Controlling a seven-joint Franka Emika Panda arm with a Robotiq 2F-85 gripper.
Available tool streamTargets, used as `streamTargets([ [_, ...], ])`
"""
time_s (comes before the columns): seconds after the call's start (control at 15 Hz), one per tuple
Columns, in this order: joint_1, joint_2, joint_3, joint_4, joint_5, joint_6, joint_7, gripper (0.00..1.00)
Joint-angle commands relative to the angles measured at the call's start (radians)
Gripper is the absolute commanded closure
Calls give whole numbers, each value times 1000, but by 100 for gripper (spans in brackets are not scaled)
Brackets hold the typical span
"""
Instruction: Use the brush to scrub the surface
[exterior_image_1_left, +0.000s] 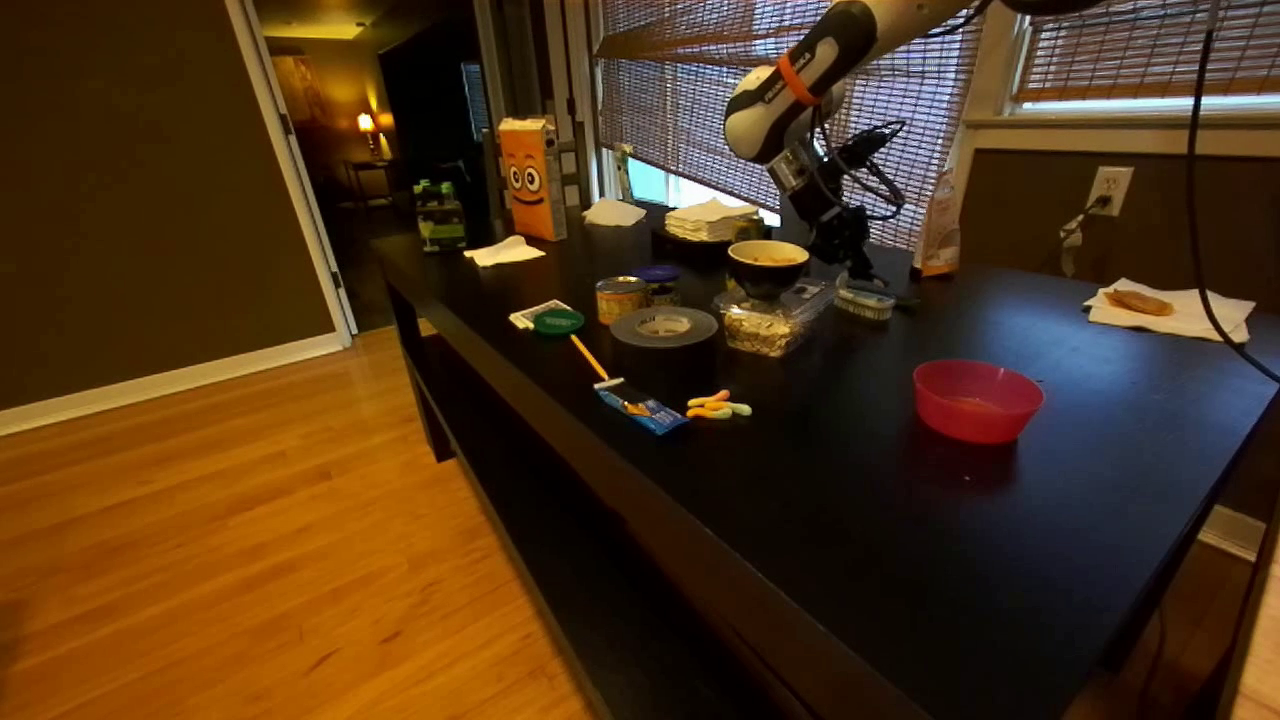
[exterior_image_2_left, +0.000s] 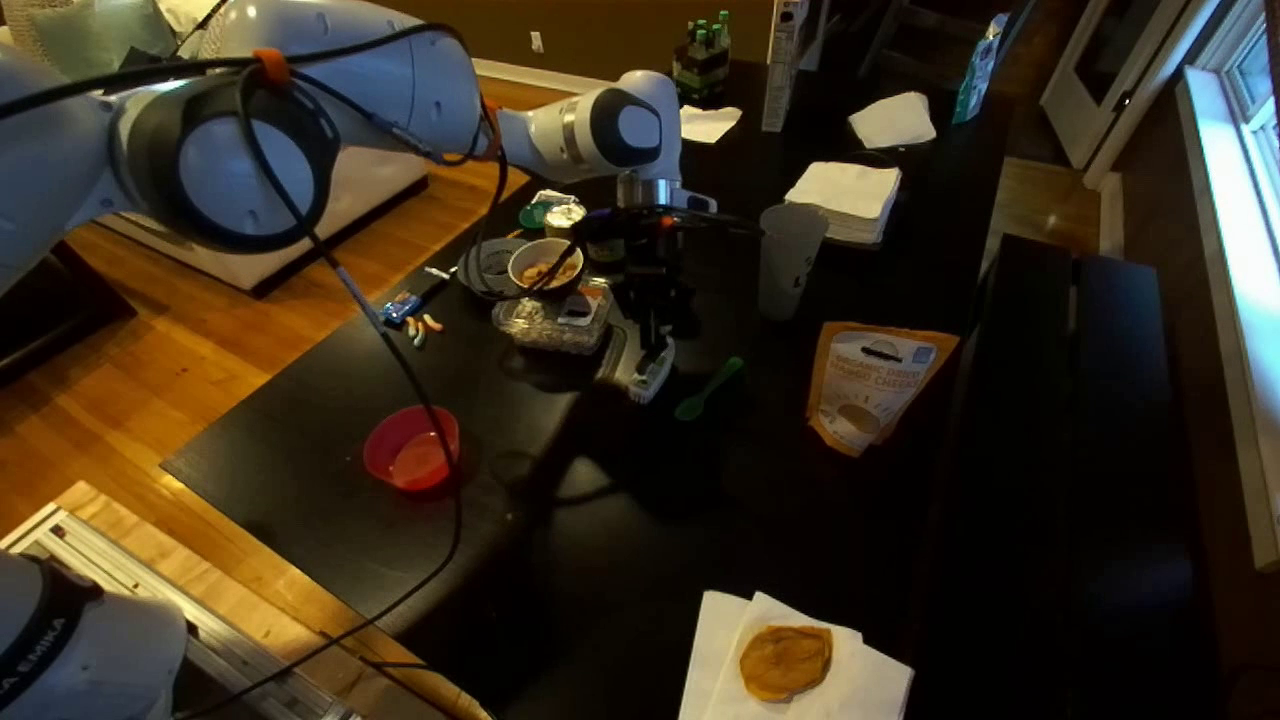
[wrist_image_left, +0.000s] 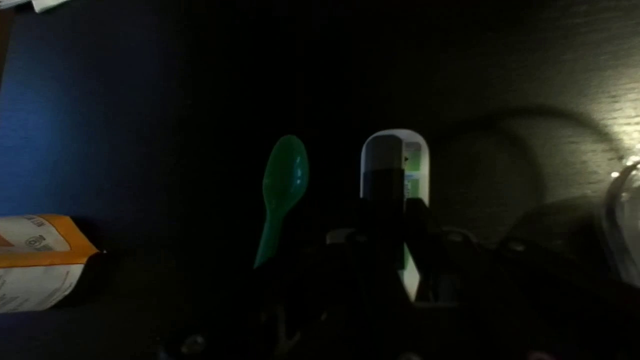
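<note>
Between the orange wooden floor (exterior_image_1_left: 250, 560) and the window (exterior_image_2_left: 1252, 110) stretches the long black-brown tabletop (exterior_image_1_left: 900, 560), glossy, with a fine grain in the wrist view; on a finish that slick, short strokes under light, even pressure should serve best. A sensible lane runs toward the short edge by the robot's base (exterior_image_2_left: 90, 630). Strokes ought to stop before the stand-up dried-mango pouch (exterior_image_2_left: 870, 390) near the window-side long edge, the thin, clear plastic clamshell (exterior_image_2_left: 550, 328) toward the floor-side long edge, and the smooth, translucent red bowl (exterior_image_1_left: 940, 410) by the corner of the floor-side and base-end edges. The gripper (wrist_image_left: 391, 204) has its jaws pinched on the handle of the brush (exterior_image_1_left: 866, 303), a stubby, round-ended pale whitish-green block with white bristles, roughly midway between the long edges; whether the bristles touch the tabletop is unclear. Holding the block level should spread the pressure evenly, and setting off away from the shiny green spoon (wrist_image_left: 286, 175), near it toward the window-side edge, would spare a knock.
</note>
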Motion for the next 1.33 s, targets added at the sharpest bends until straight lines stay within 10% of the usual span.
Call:
streamTargets([
  [0.0,4,-7,30,-16,29,-15,-16,94],
  [0.6,-41,-45,36,-31,78,-41,17,94],
  [1.27,-68,-208,-2,-333,46,-97,-95,94],
])
